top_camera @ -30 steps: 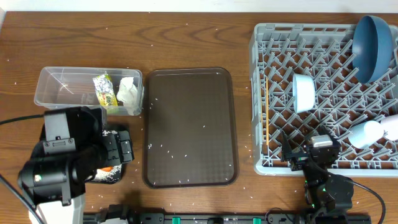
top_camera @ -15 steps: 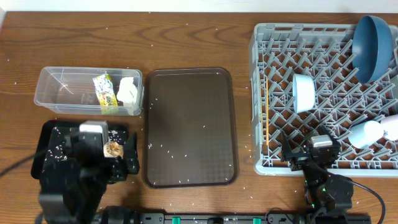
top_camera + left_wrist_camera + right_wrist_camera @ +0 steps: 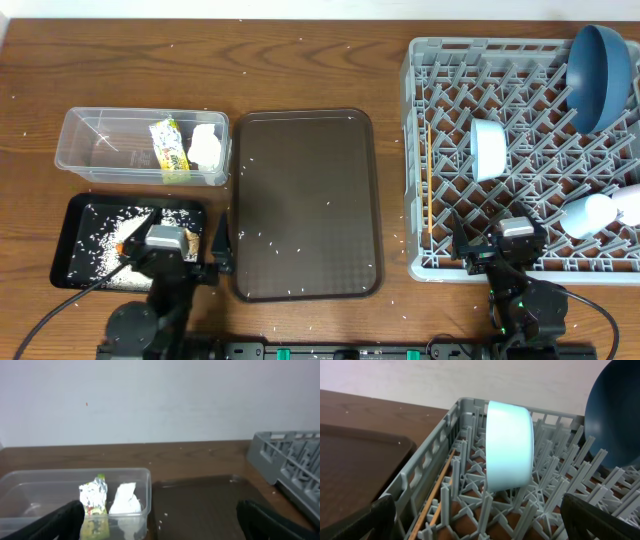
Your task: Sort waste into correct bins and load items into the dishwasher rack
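Observation:
The clear tub [image 3: 100, 150] holds the yellow-green wrapper [image 3: 168, 148] [image 3: 94, 497] and white tissue [image 3: 206, 147] [image 3: 125, 500]. In front of it the black tray [image 3: 75, 262] carries loose rice [image 3: 100, 240] and an orange carrot bit [image 3: 120, 247]. My left gripper [image 3: 170, 262] [image 3: 162, 525] hangs open and empty over the tray's near right end. The grey rack [image 3: 415, 150] [image 3: 427, 467] holds the blue plate [image 3: 597, 75] [image 3: 615, 410], white bowl [image 3: 487, 148] [image 3: 510, 445], two cups [image 3: 588, 213] and chopsticks [image 3: 430, 190] [image 3: 437, 495]. My right gripper [image 3: 497, 245] [image 3: 487, 527] is open at its near edge.
A large brown serving tray [image 3: 305, 205] [image 3: 210, 505] lies between the bins and the rack, with stray rice grains on it. More grains dot the wooden table [image 3: 300, 70]. A white wall stands behind the table.
My left arm has pulled back from over the black tray toward the table's front edge, uncovering the rice. The right arm has not moved.

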